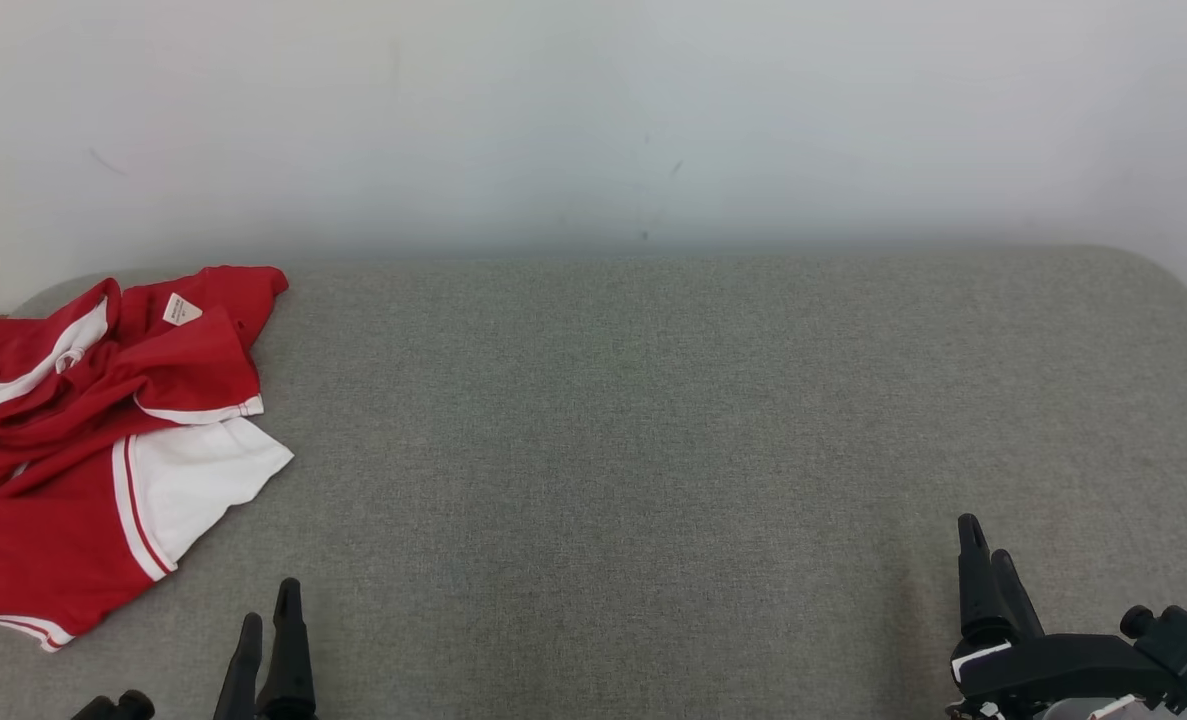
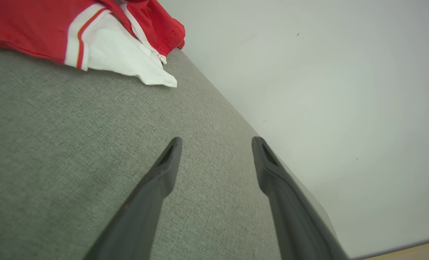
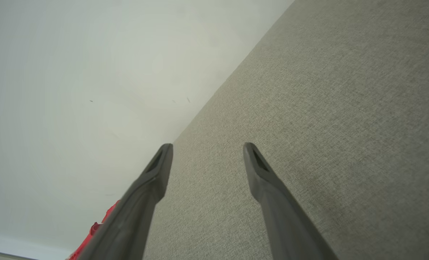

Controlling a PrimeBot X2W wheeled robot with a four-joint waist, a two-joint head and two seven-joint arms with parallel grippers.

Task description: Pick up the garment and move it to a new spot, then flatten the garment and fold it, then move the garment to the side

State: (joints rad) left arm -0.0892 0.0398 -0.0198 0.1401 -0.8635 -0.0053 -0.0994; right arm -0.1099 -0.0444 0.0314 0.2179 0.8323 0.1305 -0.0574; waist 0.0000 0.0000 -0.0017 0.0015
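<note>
A crumpled red and white garment lies at the left edge of the grey fabric surface, a small white label facing up on it. The left wrist view has the garment at its top left, well ahead of the fingers. My left gripper stands open at the lower left, below and to the right of the garment, apart from it, nothing between its fingers. Over at the lower right, my right gripper is open and empty. A red bit of the garment peeks beside its left finger.
A pale wall rises straight behind the grey surface. The surface's far corners are rounded, and its right one curves away near the wall. Bare grey fabric stretches from the garment to the right gripper.
</note>
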